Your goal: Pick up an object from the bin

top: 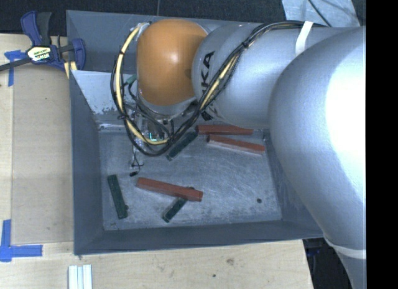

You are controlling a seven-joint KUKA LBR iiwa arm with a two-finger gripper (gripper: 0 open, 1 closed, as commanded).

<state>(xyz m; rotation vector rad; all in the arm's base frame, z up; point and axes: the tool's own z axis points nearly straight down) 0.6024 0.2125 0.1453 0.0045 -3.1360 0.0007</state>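
My gripper (149, 133) hangs low over the back left part of the bin floor, largely hidden by the arm's wrist and cables. A dark green stick (184, 145) lies tilted just to its right. In front of it a red-brown stick (169, 189) lies flat across the middle of the floor. Another dark green stick (116, 196) lies near the left wall, to the gripper's front left. I see nothing held by the gripper.
A short dark green stick (174, 209) lies near the front wall, touching the red-brown stick's right end. Two more red-brown sticks (231, 131) (237, 145) lie side by side at the back right, partly under the arm. The arm covers the bin's right side.
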